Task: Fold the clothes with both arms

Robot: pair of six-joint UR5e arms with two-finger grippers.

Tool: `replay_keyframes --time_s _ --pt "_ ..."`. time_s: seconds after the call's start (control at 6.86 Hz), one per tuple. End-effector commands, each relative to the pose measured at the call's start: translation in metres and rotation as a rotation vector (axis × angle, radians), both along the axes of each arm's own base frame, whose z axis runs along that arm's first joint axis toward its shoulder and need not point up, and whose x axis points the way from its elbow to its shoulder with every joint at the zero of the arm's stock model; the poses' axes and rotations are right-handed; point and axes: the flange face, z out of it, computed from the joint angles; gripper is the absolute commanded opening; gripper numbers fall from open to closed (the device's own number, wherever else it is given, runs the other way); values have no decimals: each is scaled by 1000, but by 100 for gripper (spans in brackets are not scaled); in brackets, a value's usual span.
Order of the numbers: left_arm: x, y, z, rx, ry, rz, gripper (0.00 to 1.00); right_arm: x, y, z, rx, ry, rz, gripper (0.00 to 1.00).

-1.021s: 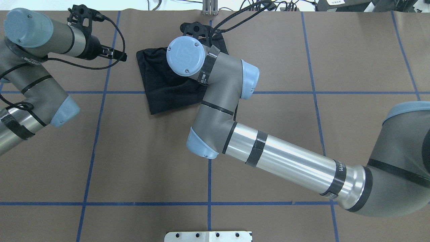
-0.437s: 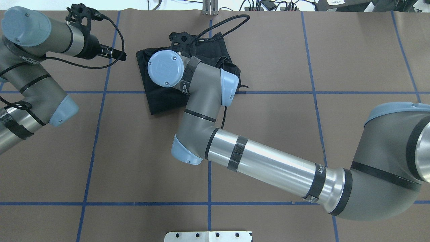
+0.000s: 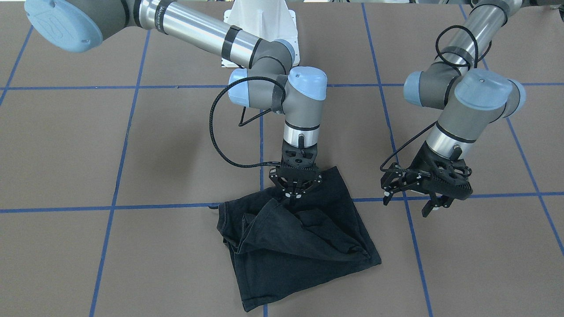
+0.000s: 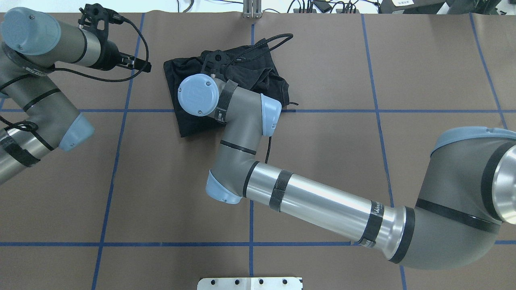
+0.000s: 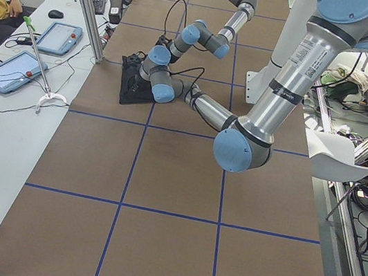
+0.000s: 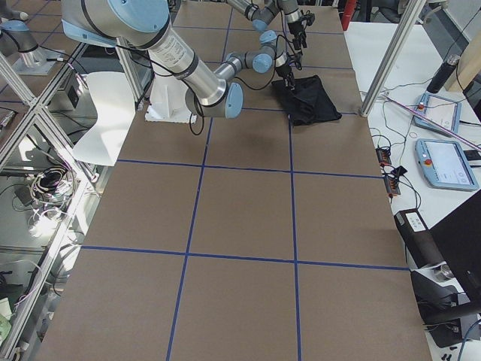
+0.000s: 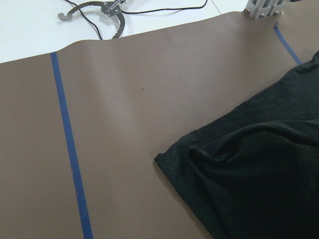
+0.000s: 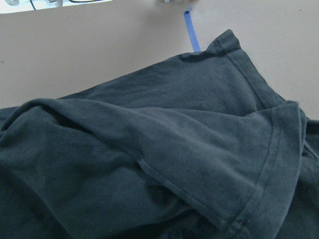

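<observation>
The black T-shirt (image 3: 304, 251) lies bunched and partly folded on the brown table, with no print showing. My right gripper (image 3: 292, 195) slants down at the shirt's robot-side edge. Its fingers are shut on a raised fold of the cloth. In the overhead view the right wrist covers the middle of the T-shirt (image 4: 187, 123). The right wrist view is filled with hemmed cloth (image 8: 149, 149). My left gripper (image 3: 407, 204) hovers open and empty beside the shirt, a short way from its corner (image 7: 239, 174). In the overhead view the left gripper (image 4: 146, 66) sits left of the shirt.
Blue tape lines cross the table in a grid. The white pedestal base (image 3: 260, 22) stands at the robot's side, and a metal plate (image 4: 250, 283) lies at the near edge. A black cable (image 3: 216, 132) loops off the right wrist. A desk with tablets (image 5: 60, 38) borders the far side.
My right wrist has moved down and a little toward the robot over the shirt. The left arm has barely moved.
</observation>
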Motion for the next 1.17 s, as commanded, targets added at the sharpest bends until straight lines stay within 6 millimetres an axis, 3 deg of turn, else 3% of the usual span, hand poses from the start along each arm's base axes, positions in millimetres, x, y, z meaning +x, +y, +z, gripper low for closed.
replay_keyframes --time_s 0.0,0.29,0.44,0.58,0.73,1.02 --pt "0 0 0 -2 1 -1 100 -5 3 2 3 -1 4 0" --pt "-8 9 2 -1 4 -2 100 1 -19 8 52 -15 63 0" --pt "-13 16 -2 4 11 2 100 6 -49 26 66 -29 97 0" --pt "-18 20 -6 7 24 10 100 18 -67 30 64 -22 120 0" --pt "-22 26 -2 4 24 9 100 46 -97 18 68 -32 163 0" --pt "-31 38 -2 12 29 9 100 87 -143 22 71 -15 232 0"
